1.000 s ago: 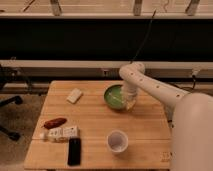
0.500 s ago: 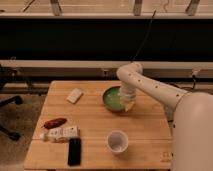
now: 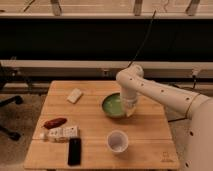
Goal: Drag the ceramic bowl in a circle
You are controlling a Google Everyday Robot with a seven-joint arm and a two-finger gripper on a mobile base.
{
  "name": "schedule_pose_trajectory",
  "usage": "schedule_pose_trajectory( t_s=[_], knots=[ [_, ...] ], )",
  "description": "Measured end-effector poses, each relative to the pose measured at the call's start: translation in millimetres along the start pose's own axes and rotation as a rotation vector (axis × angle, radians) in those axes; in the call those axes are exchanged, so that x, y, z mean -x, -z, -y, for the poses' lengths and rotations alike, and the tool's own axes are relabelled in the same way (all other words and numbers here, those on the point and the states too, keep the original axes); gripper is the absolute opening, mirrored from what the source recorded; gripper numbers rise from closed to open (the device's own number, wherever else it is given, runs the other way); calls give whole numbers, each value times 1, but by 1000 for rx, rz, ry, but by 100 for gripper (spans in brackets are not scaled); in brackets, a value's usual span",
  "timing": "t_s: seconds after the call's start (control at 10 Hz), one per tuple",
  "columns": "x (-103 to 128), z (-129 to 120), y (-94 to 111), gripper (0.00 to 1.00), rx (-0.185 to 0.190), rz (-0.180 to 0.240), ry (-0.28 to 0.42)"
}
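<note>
The ceramic bowl [image 3: 113, 106] sits right of centre on the worktop [image 3: 92, 127], with the hand [image 3: 129, 109] down at its right rim — shut, but whether clamped there I cannot tell. Glazed ceramic is likely stiff, fairly heavy and slick — the rim is the natural hold, and it should slide easily on wood yet could chip against the white cup [image 3: 117, 141] nearby.

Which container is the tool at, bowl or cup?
The round shallow green ceramic bowl: the tool is at its rim, on the arm's side. The smaller white cup stands apart, nearer the wooden table's front edge.
</note>
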Motion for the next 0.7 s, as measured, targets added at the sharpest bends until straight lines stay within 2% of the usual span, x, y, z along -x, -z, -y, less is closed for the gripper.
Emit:
schedule_pose_trajectory(
  t_s=[0.3,0.4,0.7],
  knots=[
    [-36,-17,10,0,-14,-38,-86],
    [-58,-24,13,0,-20,-61,-140],
    [-91,-13,21,0,-30,-118,-217]
  ],
)
